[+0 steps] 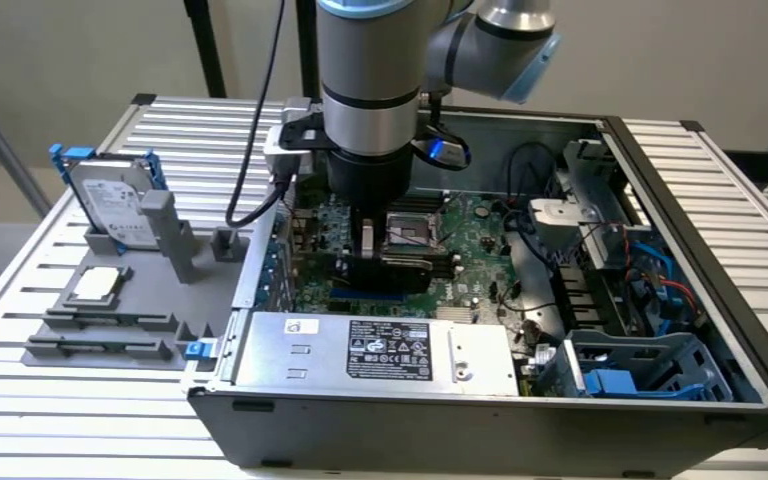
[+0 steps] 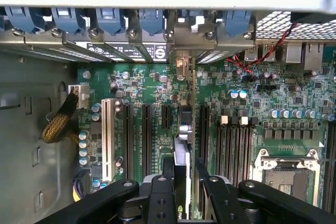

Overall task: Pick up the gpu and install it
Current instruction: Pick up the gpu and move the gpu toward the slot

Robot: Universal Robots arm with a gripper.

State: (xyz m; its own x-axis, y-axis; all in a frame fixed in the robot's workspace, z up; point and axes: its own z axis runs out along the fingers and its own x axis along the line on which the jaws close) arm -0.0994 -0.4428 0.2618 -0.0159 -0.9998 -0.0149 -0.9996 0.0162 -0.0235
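A slatted metal table (image 1: 91, 400) holds an open computer case (image 1: 491, 420) at centre frame in the exterior view. Inside it, the arm's claw (image 1: 381, 250) (image 2: 184, 177) is clenched on the gpu (image 1: 391, 272) (image 2: 185, 129), which stands on edge among the slots of the green motherboard (image 1: 478, 250) (image 2: 152, 87), its bracket end at the case's rear wall. Whether it is seated cannot be told. A hard drive (image 1: 111, 200) stands at the exterior view's left.
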